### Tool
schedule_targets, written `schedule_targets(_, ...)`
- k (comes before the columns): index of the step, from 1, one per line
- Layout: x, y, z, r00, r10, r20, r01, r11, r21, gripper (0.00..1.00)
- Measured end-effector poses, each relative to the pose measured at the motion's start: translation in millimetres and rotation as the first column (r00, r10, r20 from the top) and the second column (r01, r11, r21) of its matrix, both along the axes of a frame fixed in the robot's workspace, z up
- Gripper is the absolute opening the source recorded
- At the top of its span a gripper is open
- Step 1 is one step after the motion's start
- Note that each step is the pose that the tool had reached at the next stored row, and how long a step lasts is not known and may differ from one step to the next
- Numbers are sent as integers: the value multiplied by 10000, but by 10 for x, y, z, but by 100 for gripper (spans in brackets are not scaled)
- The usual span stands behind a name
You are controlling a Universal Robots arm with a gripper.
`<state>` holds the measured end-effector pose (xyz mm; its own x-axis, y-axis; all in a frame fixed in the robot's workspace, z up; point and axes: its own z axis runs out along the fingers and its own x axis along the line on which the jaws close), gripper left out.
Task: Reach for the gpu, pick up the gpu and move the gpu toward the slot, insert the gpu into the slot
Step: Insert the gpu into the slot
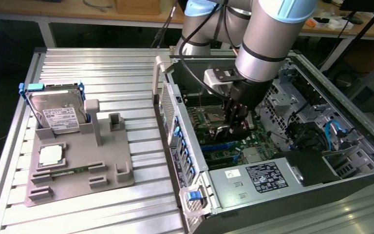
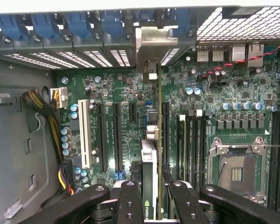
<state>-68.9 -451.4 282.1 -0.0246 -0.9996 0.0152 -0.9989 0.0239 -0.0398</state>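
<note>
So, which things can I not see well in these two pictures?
- gpu connector edge: wrist view, the card's own body hides it; seated or not, cannot tell.
- gpu fan face: wrist view, seen edge-on.
- Most of the gpu: exterior view, behind the tool.
- hard drive label text: exterior view, too small to read.

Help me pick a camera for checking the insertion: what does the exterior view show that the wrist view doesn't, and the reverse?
Exterior view adds: the hard drive and processor chip on the grey holder, the power supply, the arm. Wrist view adds: the gpu edge-on between two fingers, black expansion slots beside it. Both: the gripper, the motherboard and its CPU socket.
</note>
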Motion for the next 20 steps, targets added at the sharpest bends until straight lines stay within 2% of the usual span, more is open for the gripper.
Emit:
schedule_targets(7,-2,-41,-11,10000,-2,-28,2,10000,8,27)
schedule_targets(14,-9,-47,-21,10000,-1,-80,1,10000,13,27)
schedule_targets(20,-28,-47,-32,10000,-3,-92,3,10000,15,27)
